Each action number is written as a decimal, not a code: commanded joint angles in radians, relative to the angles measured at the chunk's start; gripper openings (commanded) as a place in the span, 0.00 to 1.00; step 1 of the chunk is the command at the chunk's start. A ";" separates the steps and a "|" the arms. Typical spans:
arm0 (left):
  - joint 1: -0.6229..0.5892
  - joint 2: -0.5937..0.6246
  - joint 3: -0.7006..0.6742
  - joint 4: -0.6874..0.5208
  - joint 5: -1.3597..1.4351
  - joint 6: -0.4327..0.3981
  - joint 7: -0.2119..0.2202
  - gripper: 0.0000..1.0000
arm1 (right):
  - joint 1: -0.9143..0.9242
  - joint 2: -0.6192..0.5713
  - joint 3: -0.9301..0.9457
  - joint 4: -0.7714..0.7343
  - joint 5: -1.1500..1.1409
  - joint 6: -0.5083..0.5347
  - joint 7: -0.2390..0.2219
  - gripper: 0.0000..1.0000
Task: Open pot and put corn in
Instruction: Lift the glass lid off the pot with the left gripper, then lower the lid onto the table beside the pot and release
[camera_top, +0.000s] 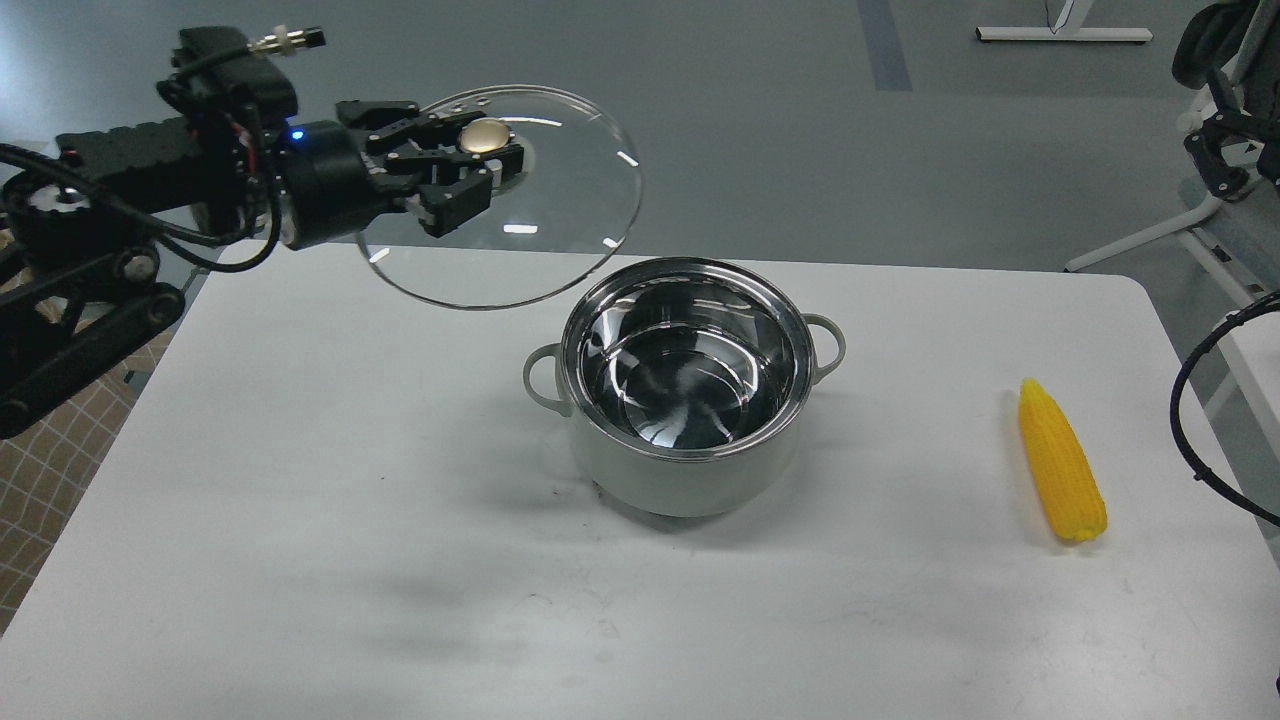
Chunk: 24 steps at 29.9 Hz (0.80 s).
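The pale grey-green pot (690, 475) stands open in the middle of the white table, its shiny steel inside empty. My left gripper (480, 165) is shut on the gold knob of the glass lid (560, 210) and holds the lid in the air, up and to the left of the pot. The yellow corn (1060, 462) lies on the table at the right, tip pointing away from me. My right gripper is out of view; only a black cable shows at the right edge.
The white table (300, 520) ends at the right just past the corn. A checked cloth (40, 470) hangs by the left edge. A white frame with black gear (1215, 130) stands at the far right on the grey floor.
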 joint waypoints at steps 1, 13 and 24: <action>0.109 0.089 0.005 0.032 -0.031 0.060 -0.008 0.26 | -0.010 0.000 0.000 0.003 0.000 0.000 0.000 1.00; 0.394 0.054 0.006 0.347 -0.039 0.227 -0.026 0.26 | -0.019 0.001 -0.003 0.006 0.000 0.000 0.000 1.00; 0.436 -0.069 0.008 0.416 -0.038 0.260 -0.022 0.27 | -0.024 0.001 -0.003 0.003 0.000 0.000 0.000 1.00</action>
